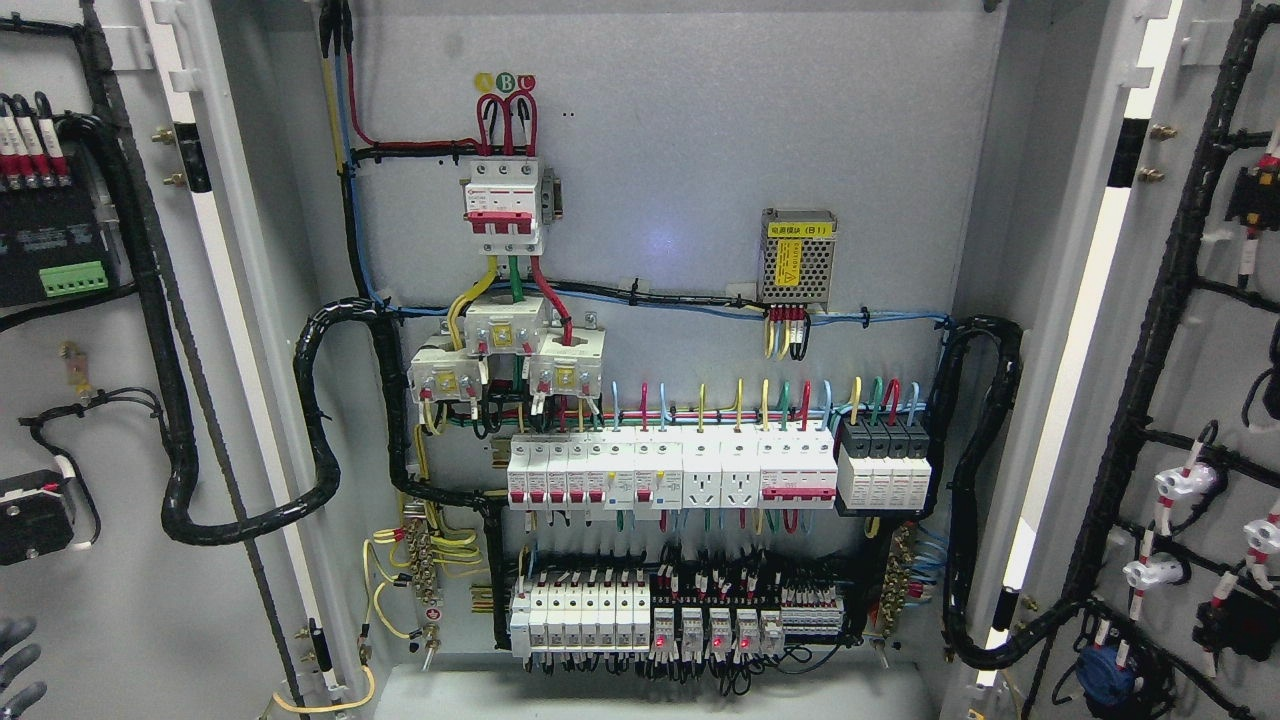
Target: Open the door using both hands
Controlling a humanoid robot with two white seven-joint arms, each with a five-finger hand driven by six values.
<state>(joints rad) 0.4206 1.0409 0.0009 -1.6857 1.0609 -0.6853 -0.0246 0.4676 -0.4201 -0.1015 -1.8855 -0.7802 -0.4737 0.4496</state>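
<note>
At the lower left corner of the frame, a few grey fingers [18,655] of the left hand [15,662] poke in from the edge, lying against or just in front of the inner face of the left door [110,400]. They look spread and loosely bent, closing on nothing, though most of the hand is cut off by the frame. The right hand does not show.

Both doors stand swung wide. The left door fills the left side of the frame, carrying black cable looms, a green terminal block [73,279] at the upper left and a black unit near the lower left. The right door [1190,400] fills the right side, with black looms and white lamp holders on its inner face; it is well apart from the fingers.

Between the doors, the cabinet interior [680,170] is exposed: a red-and-white main breaker [503,203] at upper centre, a small power supply [797,256] with a yellow label to its right, a row of white breakers [670,475] across the middle, and a lower row of relays with red lights.
</note>
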